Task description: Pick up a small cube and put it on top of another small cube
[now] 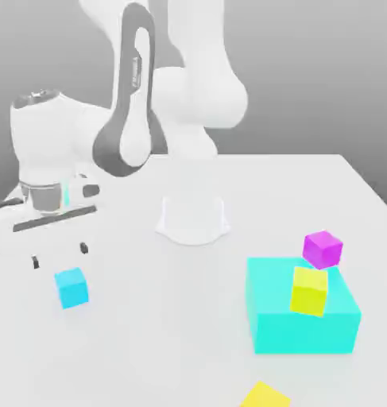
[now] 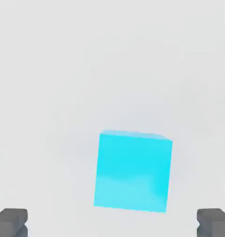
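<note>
Partly cut off by the lower edge of the exterior view, a yellow block (image 1: 265, 397) shows just its upper portion, so its full shape cannot be told. The end effector (image 1: 60, 257) is released, its two fingertips spread wide and holding nothing, above and near the small sky-blue cube (image 1: 71, 288). That cube sits on the pale surface (image 1: 172, 318) toward the exterior view's left. In the hand view, mostly its upper face shows, with a thin strip of one side; the fingertips are cropped by the frame. Toward the exterior view's right, a small yellow cube (image 1: 309, 291) overlaps the large cyan block (image 1: 303, 314), hiding part of it. A small magenta cube (image 1: 323, 250) appears at the block's far edge; whether they touch is hard to make out.
</note>
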Action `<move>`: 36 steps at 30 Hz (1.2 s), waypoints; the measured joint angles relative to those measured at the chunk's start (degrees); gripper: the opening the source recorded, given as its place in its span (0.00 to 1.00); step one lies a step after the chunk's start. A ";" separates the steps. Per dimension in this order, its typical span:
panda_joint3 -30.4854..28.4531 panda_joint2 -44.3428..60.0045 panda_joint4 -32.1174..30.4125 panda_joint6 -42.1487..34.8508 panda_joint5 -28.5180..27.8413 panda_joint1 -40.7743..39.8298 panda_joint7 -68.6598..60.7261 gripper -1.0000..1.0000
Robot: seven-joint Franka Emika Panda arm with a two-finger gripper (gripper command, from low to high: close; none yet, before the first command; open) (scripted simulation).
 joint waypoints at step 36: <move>14.11 -12.79 7.87 -19.07 8.89 23.82 -20.19 0.00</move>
